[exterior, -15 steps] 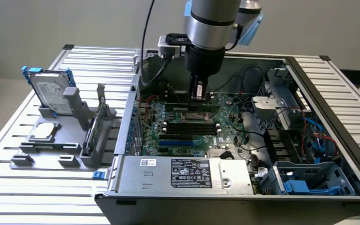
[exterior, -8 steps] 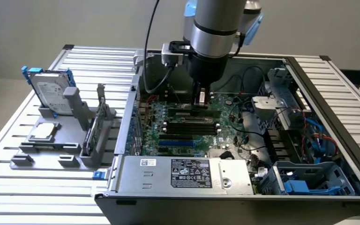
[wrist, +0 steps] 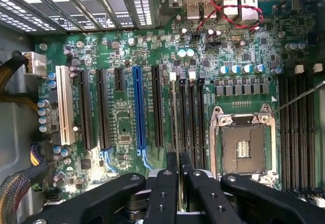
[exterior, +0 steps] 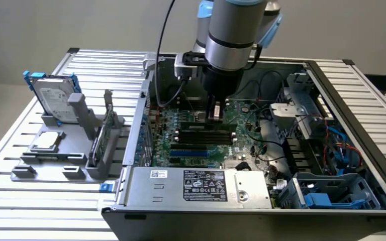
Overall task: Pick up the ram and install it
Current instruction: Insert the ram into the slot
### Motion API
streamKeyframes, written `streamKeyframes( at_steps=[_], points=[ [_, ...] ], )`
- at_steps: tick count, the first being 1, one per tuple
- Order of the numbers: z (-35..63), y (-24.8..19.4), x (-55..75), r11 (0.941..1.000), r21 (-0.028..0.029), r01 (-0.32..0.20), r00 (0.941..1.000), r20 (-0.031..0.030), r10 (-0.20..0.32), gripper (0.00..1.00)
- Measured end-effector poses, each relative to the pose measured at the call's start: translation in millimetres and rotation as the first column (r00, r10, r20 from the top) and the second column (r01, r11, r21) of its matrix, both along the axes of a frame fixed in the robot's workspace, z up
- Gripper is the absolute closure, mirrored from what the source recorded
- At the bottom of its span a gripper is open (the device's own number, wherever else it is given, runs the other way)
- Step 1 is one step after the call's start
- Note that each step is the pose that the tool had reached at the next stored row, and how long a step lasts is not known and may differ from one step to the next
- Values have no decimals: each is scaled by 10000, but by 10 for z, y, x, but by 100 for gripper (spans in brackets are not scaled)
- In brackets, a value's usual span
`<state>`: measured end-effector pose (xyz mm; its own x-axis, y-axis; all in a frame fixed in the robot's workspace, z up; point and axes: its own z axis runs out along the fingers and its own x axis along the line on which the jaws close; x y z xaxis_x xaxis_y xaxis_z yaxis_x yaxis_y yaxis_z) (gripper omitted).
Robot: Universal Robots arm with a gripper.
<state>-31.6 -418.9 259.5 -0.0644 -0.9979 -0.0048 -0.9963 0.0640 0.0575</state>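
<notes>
My gripper (exterior: 214, 114) hangs inside the open computer case, just above the black memory slots (exterior: 206, 135) of the green motherboard (exterior: 179, 123). In the wrist view its two black fingers (wrist: 171, 176) stand close together, pinching a thin strip seen edge-on, the ram (wrist: 178, 176). That edge lines up with the leftmost of three black memory slots (wrist: 190, 117) with white clips, and sits a little above them. The ram's flat faces and chips are out of sight in the wrist view.
An empty CPU socket (wrist: 244, 145) lies beside the slots, with several more memory slots (wrist: 297, 127) past it. Blue (wrist: 138, 112) and white (wrist: 64, 104) expansion slots, red cables (wrist: 228, 5), the power supply (exterior: 200, 186) and drive cages (exterior: 327, 196) crowd the case. A hard drive (exterior: 54, 98) stands in a rack outside.
</notes>
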Motion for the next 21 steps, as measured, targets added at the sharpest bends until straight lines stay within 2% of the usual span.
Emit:
streamKeyframes(
  at_steps=[10,21],
  points=[
    [-181,-1,-1,10000,0,-1,10000,1,1,86],
    [-195,14,-7,10000,1,0,10000,4,0,86]
  ],
)
